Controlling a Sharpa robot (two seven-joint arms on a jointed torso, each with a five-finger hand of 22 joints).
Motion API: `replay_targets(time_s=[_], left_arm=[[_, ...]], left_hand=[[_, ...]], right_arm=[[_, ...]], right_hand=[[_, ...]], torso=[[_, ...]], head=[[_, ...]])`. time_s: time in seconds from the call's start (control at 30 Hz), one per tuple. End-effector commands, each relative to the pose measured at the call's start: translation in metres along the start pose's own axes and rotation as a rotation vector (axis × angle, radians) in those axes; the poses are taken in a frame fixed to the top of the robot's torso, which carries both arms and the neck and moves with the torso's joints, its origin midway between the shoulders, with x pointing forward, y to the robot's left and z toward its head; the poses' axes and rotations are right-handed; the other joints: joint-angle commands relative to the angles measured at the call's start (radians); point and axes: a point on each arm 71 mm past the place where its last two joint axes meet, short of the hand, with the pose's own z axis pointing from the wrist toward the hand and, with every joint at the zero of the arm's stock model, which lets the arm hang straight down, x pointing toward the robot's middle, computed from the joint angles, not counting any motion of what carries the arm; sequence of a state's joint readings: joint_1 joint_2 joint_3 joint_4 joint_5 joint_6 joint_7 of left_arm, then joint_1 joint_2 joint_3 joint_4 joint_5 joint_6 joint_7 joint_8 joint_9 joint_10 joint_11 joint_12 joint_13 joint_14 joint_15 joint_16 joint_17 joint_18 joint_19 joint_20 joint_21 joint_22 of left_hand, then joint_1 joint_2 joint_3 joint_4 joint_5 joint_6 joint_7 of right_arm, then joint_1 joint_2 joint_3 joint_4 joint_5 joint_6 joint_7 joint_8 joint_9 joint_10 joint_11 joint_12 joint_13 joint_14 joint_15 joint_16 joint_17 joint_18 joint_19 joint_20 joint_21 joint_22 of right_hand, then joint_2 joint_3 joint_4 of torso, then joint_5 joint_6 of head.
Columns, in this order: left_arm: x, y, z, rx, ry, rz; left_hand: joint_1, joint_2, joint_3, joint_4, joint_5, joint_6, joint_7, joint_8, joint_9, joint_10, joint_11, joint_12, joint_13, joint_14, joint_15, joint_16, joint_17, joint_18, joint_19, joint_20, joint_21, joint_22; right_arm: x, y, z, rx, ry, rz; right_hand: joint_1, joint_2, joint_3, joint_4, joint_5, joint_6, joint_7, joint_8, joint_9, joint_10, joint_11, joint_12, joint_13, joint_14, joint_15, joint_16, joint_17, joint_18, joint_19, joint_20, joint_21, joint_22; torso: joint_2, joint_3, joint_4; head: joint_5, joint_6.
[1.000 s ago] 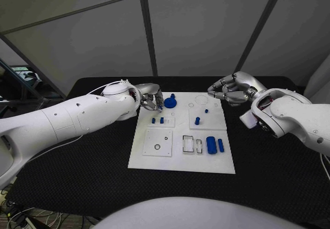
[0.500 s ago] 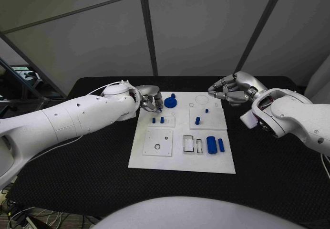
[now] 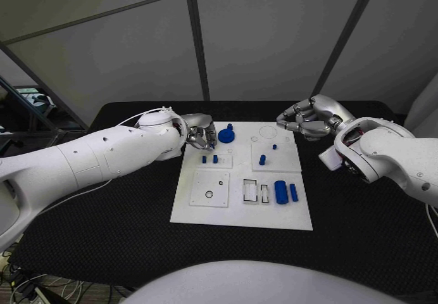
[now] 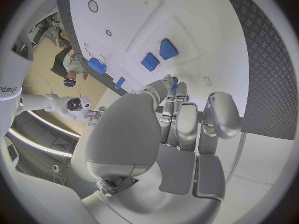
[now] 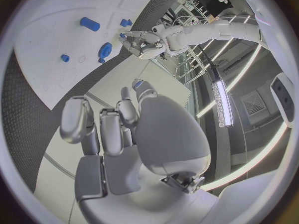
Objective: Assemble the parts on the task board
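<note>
The white task board [image 3: 239,212] lies mid-table. On it sit a round blue part [image 3: 225,135], two small blue pegs [image 3: 210,159], another peg [image 3: 262,160] and a thick blue cylinder [image 3: 281,192] beside a thin one [image 3: 293,192]. My left hand [image 3: 199,136] hovers at the board's far left corner, fingers curled, next to the round part. A small blue part [image 4: 175,82] is pinched between its thumb and a finger. My right hand [image 3: 306,120] stays just beyond the board's far right corner, fingers curled in.
The black table [image 3: 109,221] surrounds the board on all sides. Raised white plates with cut-outs [image 3: 210,189] and slots [image 3: 249,190] sit on the board's near half. My left forearm [image 3: 100,158] crosses the table's left side.
</note>
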State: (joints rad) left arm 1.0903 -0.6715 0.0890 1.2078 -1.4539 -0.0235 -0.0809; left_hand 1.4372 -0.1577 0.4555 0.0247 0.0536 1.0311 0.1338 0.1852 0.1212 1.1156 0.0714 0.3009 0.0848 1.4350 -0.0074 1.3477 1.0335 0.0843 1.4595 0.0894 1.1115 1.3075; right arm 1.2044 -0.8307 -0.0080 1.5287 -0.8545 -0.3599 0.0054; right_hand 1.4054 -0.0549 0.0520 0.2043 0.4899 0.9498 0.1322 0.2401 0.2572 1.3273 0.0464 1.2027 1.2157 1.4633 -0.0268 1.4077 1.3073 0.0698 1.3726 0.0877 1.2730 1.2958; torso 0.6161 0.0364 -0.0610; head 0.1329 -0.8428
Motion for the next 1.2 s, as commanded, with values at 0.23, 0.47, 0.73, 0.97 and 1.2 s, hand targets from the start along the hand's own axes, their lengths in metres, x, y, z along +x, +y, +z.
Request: replay_targets(time_s=[0.23,0.47,0.73,0.97,1.2], left_arm=[[0.0022,-0.0018,0.0028,-0.006,0.018,-0.003],[0.0036,-0.0041,0.004,0.001,0.023,-0.003],[0.0044,-0.0038,0.0046,-0.005,0.029,-0.003],[0.005,-0.0019,0.0046,-0.016,0.039,-0.002],[0.0044,-0.0007,0.0042,-0.018,0.033,-0.002]], left_hand=[[-0.013,-0.001,0.005,0.0,0.003,0.009,0.0,-0.007,-0.001,0.008,-0.002,-0.008,0.002,0.007,-0.003,0.007,0.0,0.002,0.007,-0.004,0.006,0.028],[-0.014,0.0,0.005,-0.001,0.003,0.013,-0.002,-0.008,-0.001,0.017,-0.005,-0.007,0.005,0.007,-0.004,0.008,0.0,0.002,0.007,-0.004,0.007,0.029],[-0.016,-0.001,0.004,-0.003,0.003,0.015,-0.003,-0.01,-0.002,0.02,-0.006,-0.009,0.007,0.007,-0.006,0.008,0.0,0.002,0.006,-0.005,0.007,0.03],[-0.037,-0.015,-0.001,0.002,0.003,-0.044,0.009,-0.057,-0.021,-0.016,0.006,-0.046,0.001,0.002,0.003,0.004,-0.014,0.003,0.003,-0.001,-0.003,0.028],[-0.054,-0.03,-0.016,0.006,0.003,-0.079,0.004,-0.086,-0.037,-0.049,0.016,-0.073,-0.003,-0.003,0.011,0.0,-0.029,0.004,-0.001,0.005,-0.016,0.023]], right_arm=[[0.0003,0.0017,0.0002,-0.01,0.003,0.001],[0.0004,0.0018,0.0002,-0.01,0.003,0.001],[0.0005,0.0018,0.0002,-0.01,0.004,0.001],[0.0003,0.0014,0.0002,-0.008,0.004,0.001],[-0.0001,0.0009,0.0003,-0.006,0.003,0.0]], right_hand=[[0.002,0.01,0.007,-0.002,0.002,-0.005,-0.001,0.004,0.002,0.004,0.0,0.005,0.0,0.039,0.004,0.005,0.075,0.009,0.007,-0.002,0.003,0.001],[0.002,0.01,0.007,-0.002,0.002,-0.005,-0.001,0.004,0.002,0.004,0.0,0.005,0.0,0.039,0.004,0.005,0.075,0.009,0.007,-0.002,0.003,0.001],[0.003,0.011,0.009,-0.002,0.002,-0.005,-0.001,0.004,0.002,0.004,-0.001,0.005,0.0,0.039,0.004,0.005,0.075,0.009,0.007,-0.002,0.003,0.001],[0.003,0.011,0.009,-0.002,0.002,-0.006,-0.001,0.004,0.002,0.003,-0.001,0.004,-0.001,0.039,0.004,0.004,0.074,0.009,0.006,-0.002,0.001,0.0],[0.003,0.01,0.009,-0.002,0.002,-0.006,-0.001,0.004,0.002,0.002,-0.001,0.002,-0.003,0.038,0.004,0.002,0.072,0.01,0.005,-0.002,-0.001,-0.002]], torso=[[0.0,0.0001,-0.0006],[0.0,0.0,-0.0003],[0.001,0.0001,-0.0005],[0.0,0.0,0.0002],[-0.001,0.0001,0.0001]], head=[[-0.001,0.001],[-0.003,0.0],[-0.004,0.0],[-0.006,-0.001],[-0.005,-0.001]])
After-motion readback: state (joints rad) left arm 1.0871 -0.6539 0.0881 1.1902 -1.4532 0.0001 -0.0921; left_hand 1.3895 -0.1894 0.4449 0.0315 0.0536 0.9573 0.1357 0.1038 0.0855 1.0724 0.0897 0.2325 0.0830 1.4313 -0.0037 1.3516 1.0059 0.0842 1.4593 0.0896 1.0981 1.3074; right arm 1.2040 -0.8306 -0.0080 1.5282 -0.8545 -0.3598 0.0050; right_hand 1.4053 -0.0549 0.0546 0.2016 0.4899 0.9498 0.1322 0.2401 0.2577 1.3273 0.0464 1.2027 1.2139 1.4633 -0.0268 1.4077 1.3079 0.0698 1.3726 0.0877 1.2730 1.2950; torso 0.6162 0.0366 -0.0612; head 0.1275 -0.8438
